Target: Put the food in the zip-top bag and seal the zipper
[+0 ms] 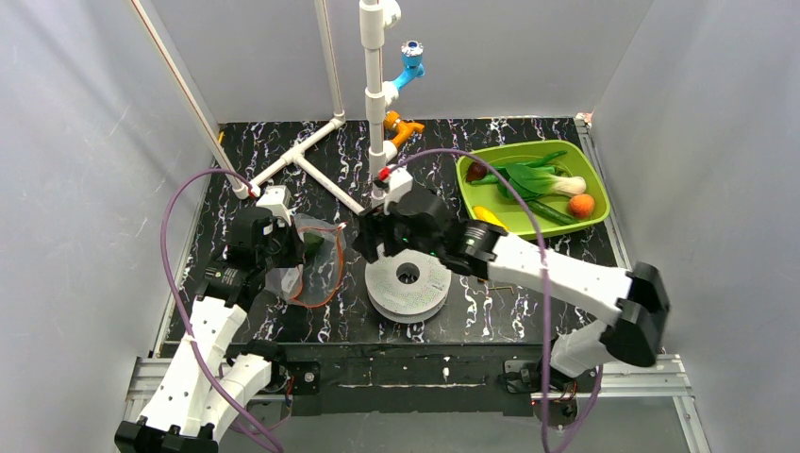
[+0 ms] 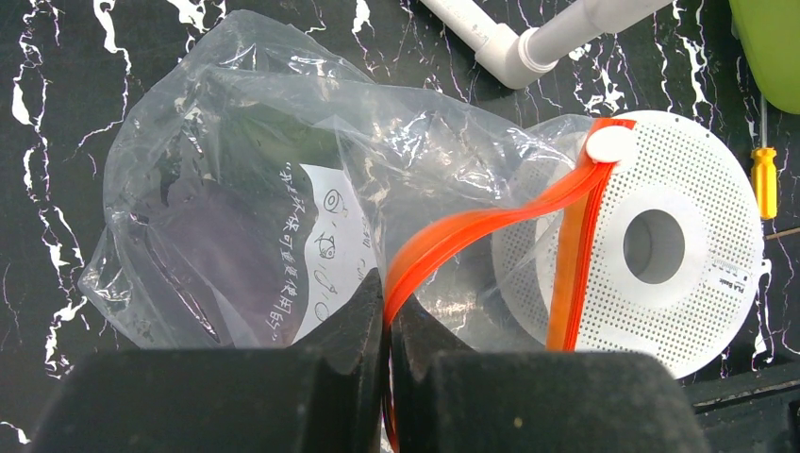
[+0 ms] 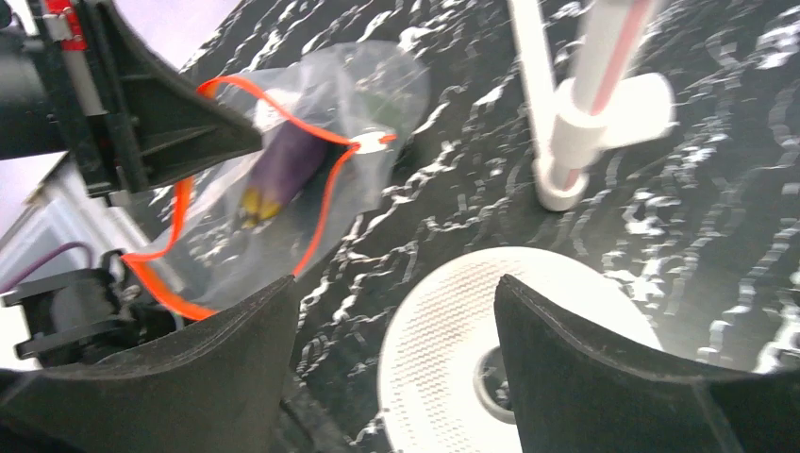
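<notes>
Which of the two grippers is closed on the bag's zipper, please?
The left gripper: its jaws pinch the orange-red zipper of the zip-top bag, whereas the right gripper stands open near the white disc, holding nothing.

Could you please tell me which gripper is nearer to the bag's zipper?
Left. The left gripper is shut on the zipper itself; the right gripper hangs open beside the bag, over the white disc.

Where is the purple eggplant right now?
The eggplant lies inside the zip-top bag, left of the white disc in the top view, held by the left gripper.
</notes>
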